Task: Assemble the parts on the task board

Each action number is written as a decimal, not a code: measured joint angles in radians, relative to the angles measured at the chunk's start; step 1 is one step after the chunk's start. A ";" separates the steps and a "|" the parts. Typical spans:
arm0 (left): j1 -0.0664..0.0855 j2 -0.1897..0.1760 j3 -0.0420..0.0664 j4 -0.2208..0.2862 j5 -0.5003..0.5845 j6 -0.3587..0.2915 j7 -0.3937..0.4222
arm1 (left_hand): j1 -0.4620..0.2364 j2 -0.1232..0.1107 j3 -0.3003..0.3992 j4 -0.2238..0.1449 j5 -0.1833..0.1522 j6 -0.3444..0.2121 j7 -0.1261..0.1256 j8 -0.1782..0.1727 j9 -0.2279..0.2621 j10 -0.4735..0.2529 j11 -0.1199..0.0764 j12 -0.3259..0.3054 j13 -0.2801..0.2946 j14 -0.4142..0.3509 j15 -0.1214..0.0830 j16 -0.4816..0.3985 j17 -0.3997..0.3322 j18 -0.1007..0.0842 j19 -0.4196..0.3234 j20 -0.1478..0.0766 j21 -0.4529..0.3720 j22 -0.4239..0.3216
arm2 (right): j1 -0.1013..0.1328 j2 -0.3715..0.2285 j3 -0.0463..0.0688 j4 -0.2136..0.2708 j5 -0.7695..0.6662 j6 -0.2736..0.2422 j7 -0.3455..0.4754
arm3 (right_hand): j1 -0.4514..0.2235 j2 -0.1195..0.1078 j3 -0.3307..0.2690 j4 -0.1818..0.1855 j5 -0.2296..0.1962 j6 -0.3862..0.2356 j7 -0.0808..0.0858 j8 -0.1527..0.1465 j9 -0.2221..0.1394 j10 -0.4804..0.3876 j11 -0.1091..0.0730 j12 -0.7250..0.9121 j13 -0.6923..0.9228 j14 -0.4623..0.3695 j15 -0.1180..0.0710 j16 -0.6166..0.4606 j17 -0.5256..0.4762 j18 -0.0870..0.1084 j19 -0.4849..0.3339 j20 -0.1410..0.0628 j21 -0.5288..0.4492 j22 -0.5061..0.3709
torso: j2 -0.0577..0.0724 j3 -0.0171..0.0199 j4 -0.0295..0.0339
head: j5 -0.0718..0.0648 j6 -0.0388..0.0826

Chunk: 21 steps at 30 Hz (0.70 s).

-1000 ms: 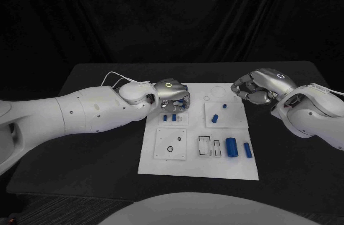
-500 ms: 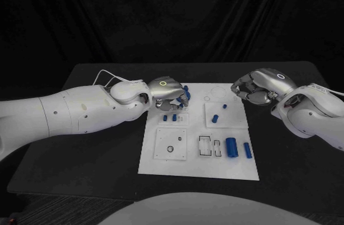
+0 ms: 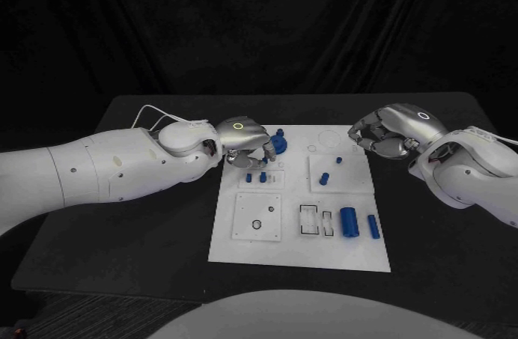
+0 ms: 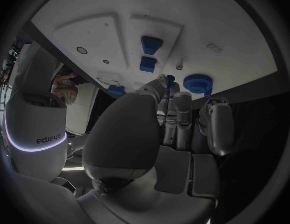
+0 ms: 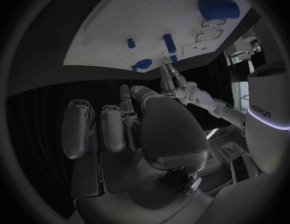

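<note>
The black counter (image 3: 129,227) carries the flat white task board (image 3: 302,249), its blue parts set out for assembly. The left robot hand (image 3: 246,143) hovers at the board's eleven o'clock corner, fingers curled, holding a small blue peg. A round blue knob-like part (image 3: 280,141) stands at its three o'clock, probably next. The right robot hand (image 3: 386,133), curled and empty, waits at the one o'clock corner.

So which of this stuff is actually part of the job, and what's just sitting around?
Part of the job:
white board
round blue knob by the left hand
two big blue cylinders
small blue pegs

Just there:
black table
right hand, holding nothing
</note>
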 measured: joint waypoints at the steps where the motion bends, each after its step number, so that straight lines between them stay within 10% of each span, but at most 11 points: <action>1: 0.000 0.000 0.000 -0.001 0.000 0.002 -0.001 | 0.000 0.000 0.000 0.000 0.000 0.000 0.000 0.000 0.000 0.000 0.000 0.000 0.000 0.000 0.000 0.000 0.000 0.000 -0.001 0.001 0.000 0.000 | 0.000 0.000 0.000 0.000 0.000 0.000 0.000 | 0.000 0.000 0.000 0.000 0.000 0.000 0.000 0.000 0.000 0.000 0.000 0.000 0.000 0.000 0.000 0.000 0.000 0.000 0.000 0.000 0.000 0.000 | 0.000 -0.0003 0.0000 | 0.000 0.000; 21: 0.000 -0.001 0.000 -0.017 0.000 0.006 -0.017 | 0.000 0.000 0.000 0.000 -0.004 0.000 0.000 0.000 -0.001 0.000 0.000 0.000 -0.002 -0.003 -0.003 0.000 0.001 0.000 -0.001 0.001 0.000 0.000 | -0.002 -0.002 0.000 -0.001 0.000 0.001 0.000 | 0.000 0.000 0.004 -0.004 0.000 0.000 0.000 0.000 0.000 0.000 0.000 0.000 0.001 0.000 0.000 0.000 0.000 0.000 0.000 0.000 0.000 0.000 | 0.000 -0.0011 -0.0017 | -0.002 0.000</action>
